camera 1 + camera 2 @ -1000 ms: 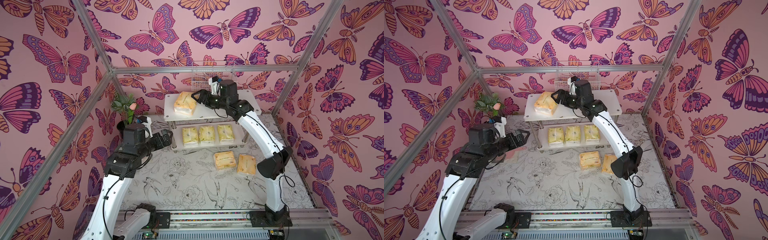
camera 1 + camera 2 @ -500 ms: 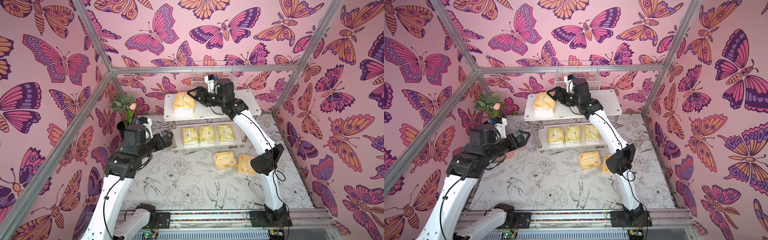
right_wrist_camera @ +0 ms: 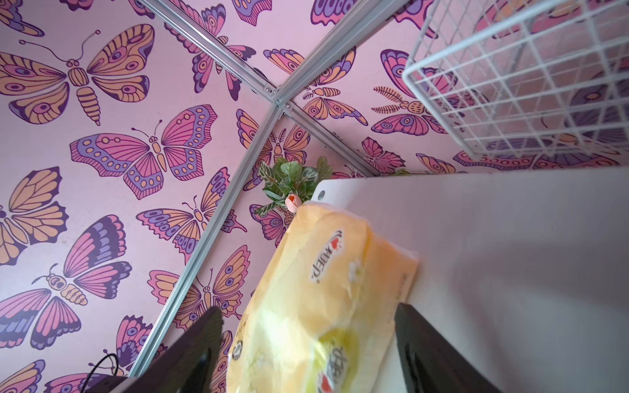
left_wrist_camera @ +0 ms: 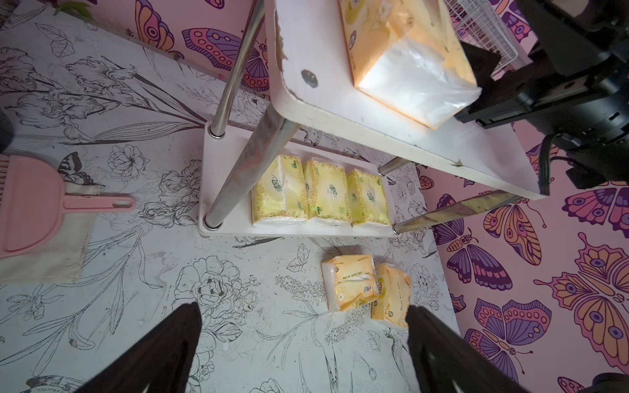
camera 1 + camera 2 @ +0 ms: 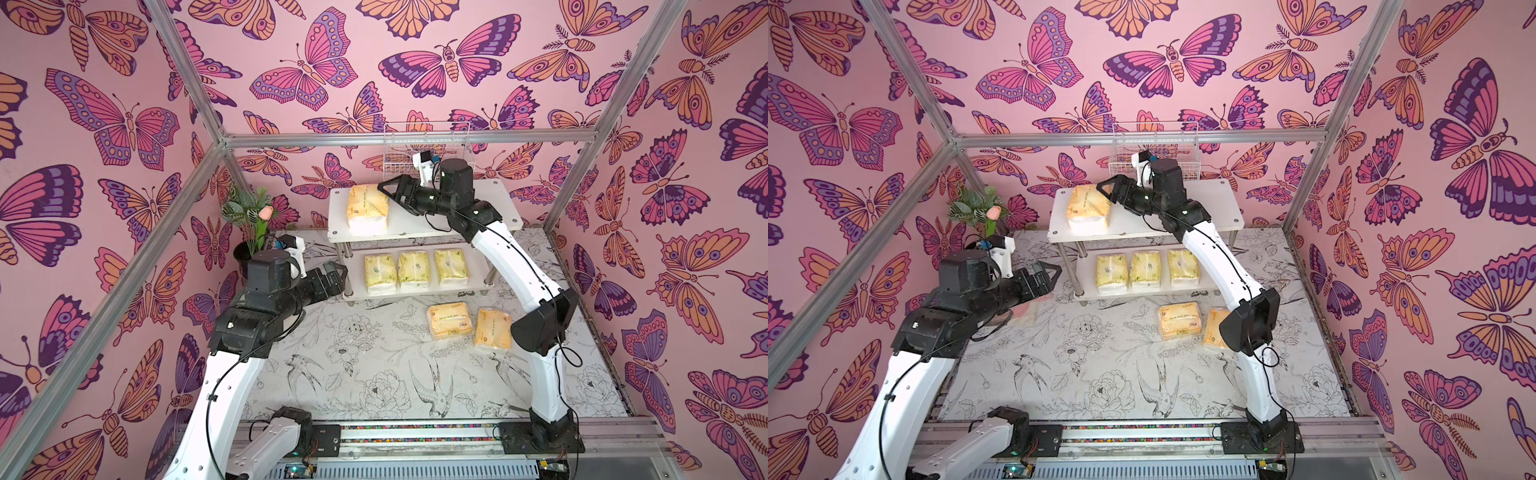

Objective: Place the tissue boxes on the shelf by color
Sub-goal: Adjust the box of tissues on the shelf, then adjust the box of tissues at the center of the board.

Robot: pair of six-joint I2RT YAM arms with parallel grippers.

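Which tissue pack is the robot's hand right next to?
Find the white two-tier shelf against the back wall. On its top board lies one orange-yellow tissue pack, alone up there. The other orange packs lie on the table; the pale lemon ones fill the lower board.

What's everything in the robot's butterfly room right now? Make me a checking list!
Surface: flower-print tabletop; two orange-yellow plastic-wrapped tissue packs lie on it.
Job's things: white two-tier shelf; one orange-yellow pack on top board; three pale lemon-yellow packs on lower board.
Clutter: pink plastic dustpan on beige cloth; potted plant; white wire basket.
Grippers: left gripper open, empty; right gripper open beside top pack.
Cables: black cables along both arms.
Surroundings: pink butterfly walls, silver metal frame.
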